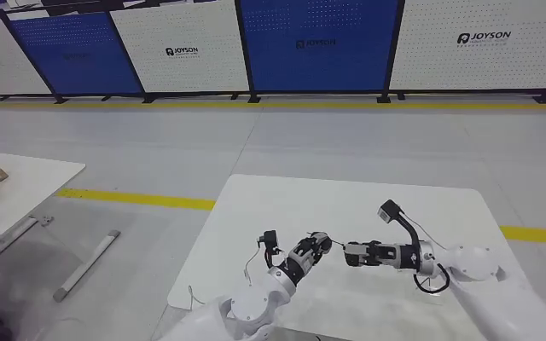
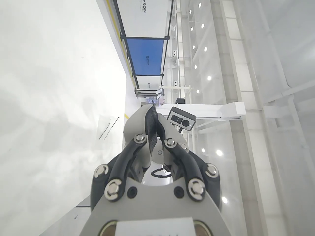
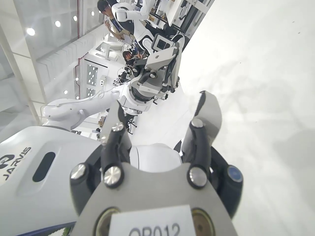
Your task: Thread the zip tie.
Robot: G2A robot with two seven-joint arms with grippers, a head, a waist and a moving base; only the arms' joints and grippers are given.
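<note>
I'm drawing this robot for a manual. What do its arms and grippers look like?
The left arm and right arm have glossy white shells with dark wrist sections. The left gripper and right gripper share grey plates, black links with silver bolts, and pale fingers with black pads. A black cable loops at the right wrist.

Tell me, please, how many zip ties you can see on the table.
2. Side by side on the table lie one zip tie and the other zip tie, under the right arm, by its wrist. A third may be pinched in the shut left gripper; too small to tell.
</note>
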